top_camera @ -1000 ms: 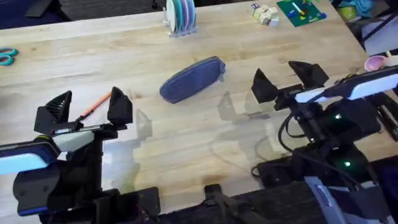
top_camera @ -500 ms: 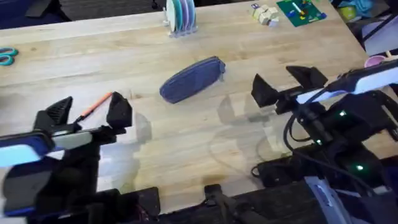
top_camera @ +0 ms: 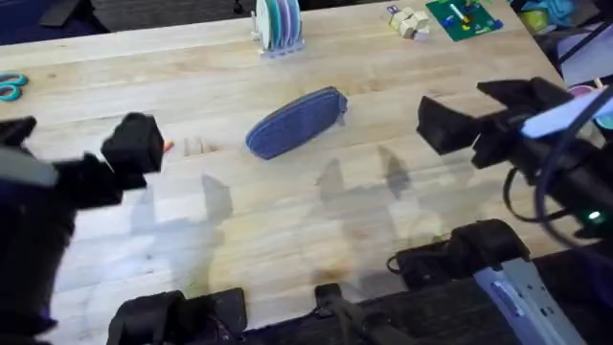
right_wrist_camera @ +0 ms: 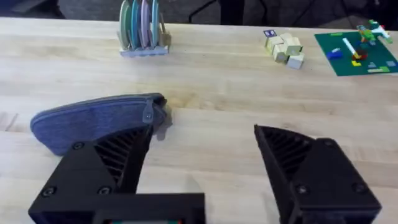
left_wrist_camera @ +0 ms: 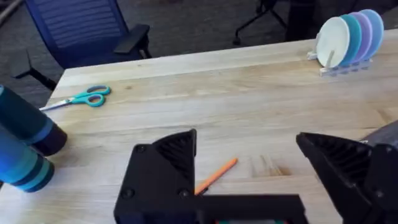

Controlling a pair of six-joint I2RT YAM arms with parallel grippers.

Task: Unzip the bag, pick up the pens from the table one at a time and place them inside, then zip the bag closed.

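At the far left of the overhead frame the teal scissors are seen at the table's edge. The left gripper is held at the left, raised above the wood, and its black fingers are spread wide with nothing between them. In the left wrist view an orange pen is seen lying on the planks between those fingers, partly covered by one of them; in the overhead view only an orange sliver shows just right of the gripper. No other pen can be made out.

Near the middle of the overhead frame the bag lies slanted on the table, well apart from both grippers. Its zipper appears to be closed, with the pull at its right-hand end, as seen in the right wrist view. A rack of coloured plates stands at the top centre.

At the right, the right gripper is held above the table, its jaws likewise spread and empty; small blocks and a green board lie at the upper right.

The unzipping step is judged not yet begun. The next move would call for one gripper to be lowered to steady the bag while the pull is pinched by the other and drawn along the zipper.
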